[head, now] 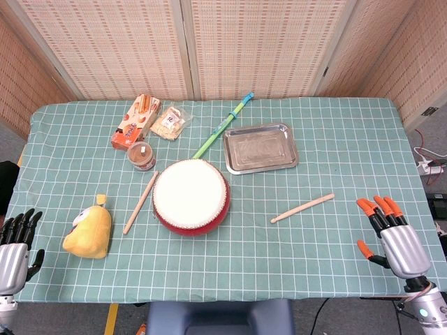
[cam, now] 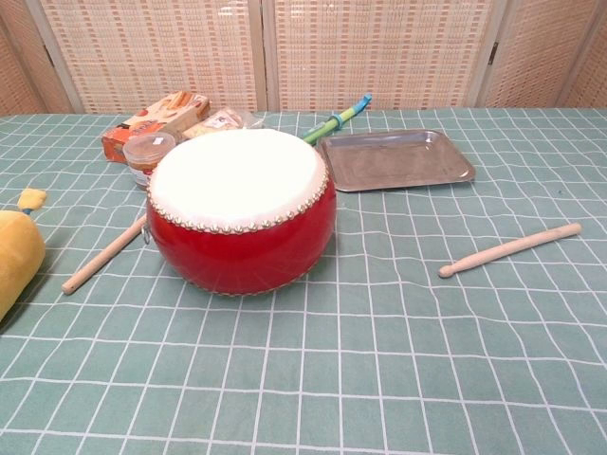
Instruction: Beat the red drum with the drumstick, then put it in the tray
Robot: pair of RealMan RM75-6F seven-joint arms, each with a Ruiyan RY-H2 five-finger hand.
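The red drum (head: pixel 190 197) with its white skin (cam: pixel 237 178) stands near the table's middle. One wooden drumstick (head: pixel 302 208) lies to its right (cam: pixel 509 249), and a second drumstick (head: pixel 140 202) lies against its left side (cam: pixel 102 256). Behind the drum on the right sits the empty metal tray (head: pixel 260 147) (cam: pixel 396 159). My right hand (head: pixel 388 234), with orange fingertips, hovers open at the table's front right, well clear of the right drumstick. At the front left edge my left hand (head: pixel 17 248), black-fingered, is open and holds nothing. Neither hand shows in the chest view.
A yellow plush toy (head: pixel 89 231) lies front left of the drum. Behind the drum are a snack box (head: pixel 135 122), a clear bag (head: pixel 170 122), a small lidded cup (head: pixel 142 155) and a green-and-blue recorder (head: pixel 223 124). A folding screen closes off the back.
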